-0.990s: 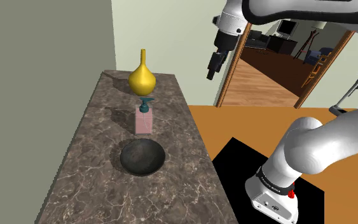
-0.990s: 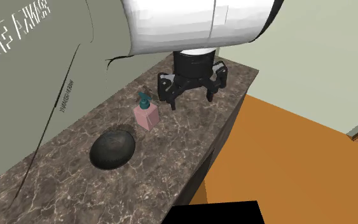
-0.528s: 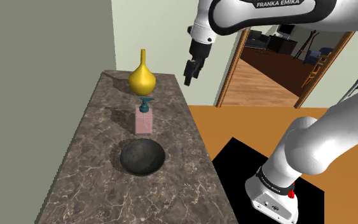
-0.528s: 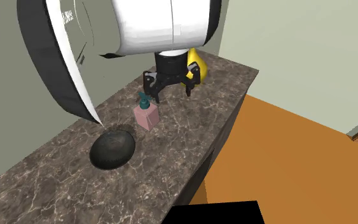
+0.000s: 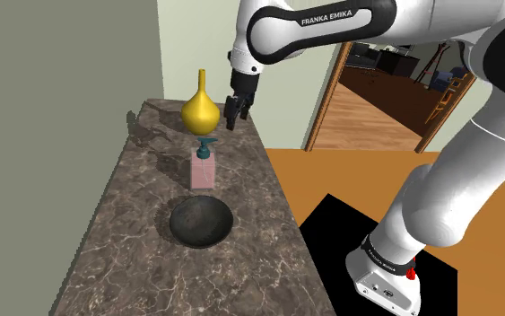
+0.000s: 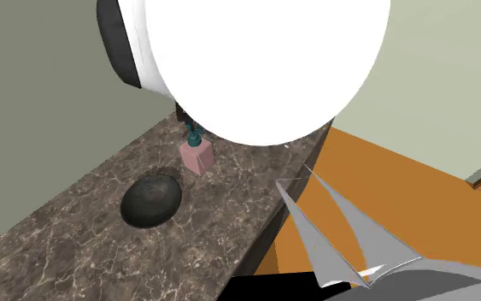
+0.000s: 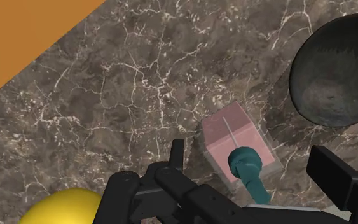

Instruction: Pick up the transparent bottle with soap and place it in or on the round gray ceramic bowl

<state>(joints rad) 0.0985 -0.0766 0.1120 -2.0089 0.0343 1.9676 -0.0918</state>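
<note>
Shoulder view: the gripper has swung over from the door side. It now hangs by the yellow vase, above the pink bottle. The bottle stands on the counter, just behind the bowl.

Second exterior view: bottle and bowl sit close together under the white arm.

Wrist view: the fingers are apart, with the bottle below and between them, not touched. I think going down to grab comes next.

In the second exterior view the white arm covers the upper middle of the frame, hiding the far end of the desk. In the wrist view the dark bowl and yellow vase run past the frame edge.
</note>
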